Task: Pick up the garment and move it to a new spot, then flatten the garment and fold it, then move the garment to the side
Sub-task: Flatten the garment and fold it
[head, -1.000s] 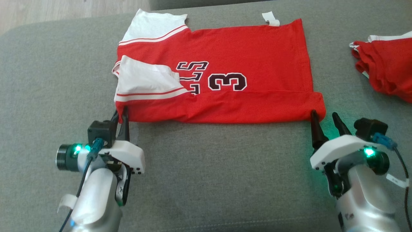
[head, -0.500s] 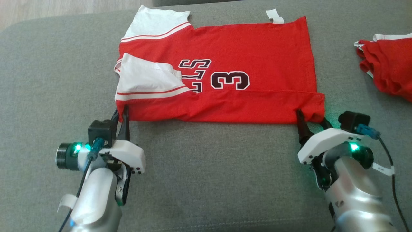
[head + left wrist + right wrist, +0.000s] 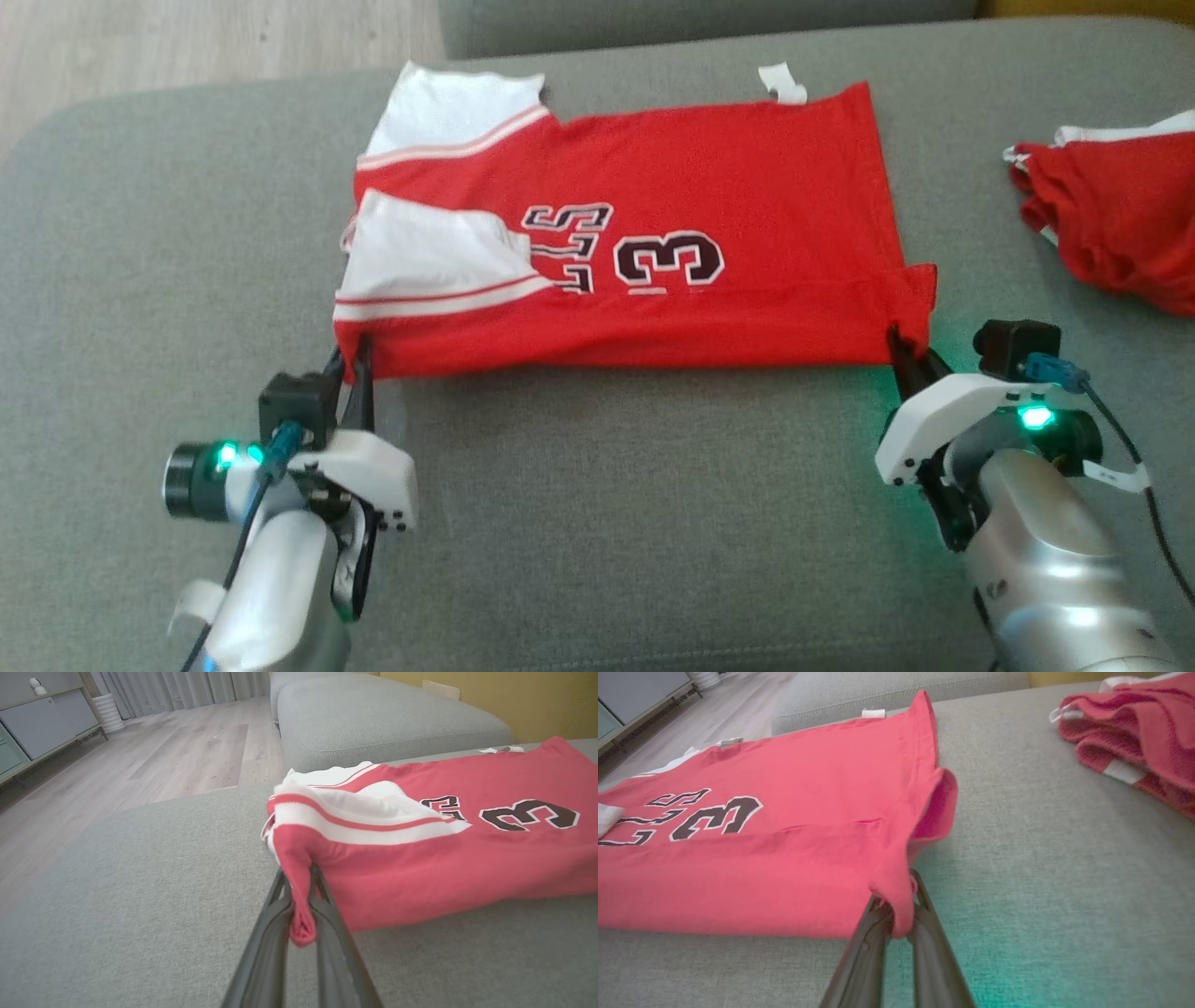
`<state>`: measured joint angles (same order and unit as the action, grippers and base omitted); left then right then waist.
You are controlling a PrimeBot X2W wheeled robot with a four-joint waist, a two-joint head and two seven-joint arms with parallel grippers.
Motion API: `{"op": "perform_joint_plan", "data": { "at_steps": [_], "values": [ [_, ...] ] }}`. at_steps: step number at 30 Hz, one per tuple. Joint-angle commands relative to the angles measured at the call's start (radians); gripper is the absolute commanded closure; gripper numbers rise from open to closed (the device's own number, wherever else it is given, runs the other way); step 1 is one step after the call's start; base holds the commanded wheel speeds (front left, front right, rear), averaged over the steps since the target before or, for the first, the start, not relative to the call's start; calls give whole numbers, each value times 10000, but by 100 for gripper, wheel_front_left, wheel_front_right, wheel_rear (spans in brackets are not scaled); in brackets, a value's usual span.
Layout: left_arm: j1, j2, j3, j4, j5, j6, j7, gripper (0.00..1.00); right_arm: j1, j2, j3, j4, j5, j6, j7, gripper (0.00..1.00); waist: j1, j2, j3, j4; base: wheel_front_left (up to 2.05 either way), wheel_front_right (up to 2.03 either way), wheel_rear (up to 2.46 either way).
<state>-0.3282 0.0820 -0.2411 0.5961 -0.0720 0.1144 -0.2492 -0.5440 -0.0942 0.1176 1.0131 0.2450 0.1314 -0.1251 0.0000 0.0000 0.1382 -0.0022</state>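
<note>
2 near corners of the red garment (image 3: 709,177) on the sofa cushion (image 3: 607,513) are pinched — by the left end effector (image 3: 353,350) and the right end effector (image 3: 904,347). Crumpled red cloth (image 3: 1111,215) lies well apart; the garment's print reads "3" (image 3: 668,259).

The shirt (image 3: 747,187) lies spread on the sofa (image 3: 607,523), sleeves to the left and hem to the right. One sleeve (image 3: 429,252) is folded over onto the shirt's left part. The left gripper (image 3: 352,350) is at the shirt's near left corner and the right gripper (image 3: 907,347) at its near right corner, each corner between the jaws. Well right of the shirt lies a bunched cloth (image 3: 1111,215). Behind the shirt stands another cushion (image 3: 700,19).
</note>
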Motion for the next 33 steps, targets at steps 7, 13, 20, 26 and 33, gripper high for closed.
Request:
{"op": "perform_joint_plan", "data": {
  "at_steps": [7, 13, 20, 26, 33],
  "values": [
    [224, 210, 255, -293, -119, -33, -126, 100, 425, -432, 759, -785, 151, -7, 385, 100, 0, 0, -730, 134, 0, 0, 0],
    [861, 150, 27, -371, -127, -153, -126, 100, 1658, -944, 1187, -1686, 625, -7, 952, 100, 0, 0, -1219, 304, 0, 0, 0],
    [1858, 200, -160, -595, -201, -234, -126, 100, 2945, -1481, 1419, -3205, 1148, -7, 1875, 100, 0, 0, -1602, 323, 0, 0, 0],
    [2523, 277, -302, -959, -307, -301, -11, 100, 3827, -1784, 1309, -4622, 1347, -7, 2722, 100, 0, 0, -1747, 304, 0, 0, 0],
    [2497, 281, -340, -1247, -395, -213, 272, 0, 4196, -1932, 745, -6150, 1332, -7, 3229, 0, 0, 0, -1711, 130, 0, 0, 0]
  ]
}}
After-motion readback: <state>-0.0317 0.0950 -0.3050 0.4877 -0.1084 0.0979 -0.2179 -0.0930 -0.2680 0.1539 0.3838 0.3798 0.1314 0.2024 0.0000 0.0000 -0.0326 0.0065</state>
